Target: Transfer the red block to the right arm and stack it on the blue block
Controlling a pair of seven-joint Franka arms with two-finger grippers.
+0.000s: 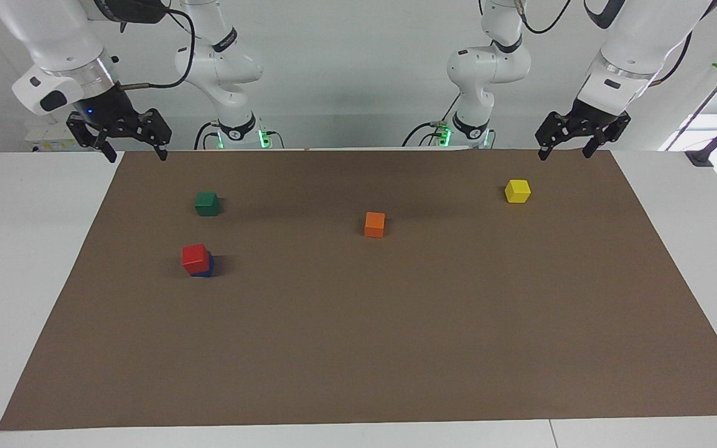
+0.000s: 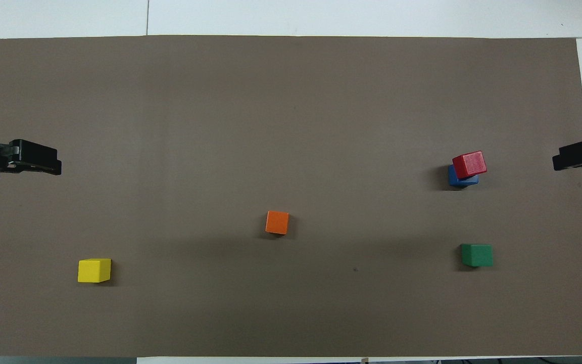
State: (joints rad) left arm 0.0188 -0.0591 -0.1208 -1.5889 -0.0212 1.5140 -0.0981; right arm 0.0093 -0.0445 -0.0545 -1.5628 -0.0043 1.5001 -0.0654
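Red block stacked on blue block, blue mostly hidden beneath it, green block nearer the robots than the stack, right gripper raised over the brown mat's side edge, fingers apart, empty, left gripper likewise spread, both cut off overhead.

Wide open brown mat across the lower frame; only the red block on the blue block, green cube, orange cube and yellow cube dot the upper half.
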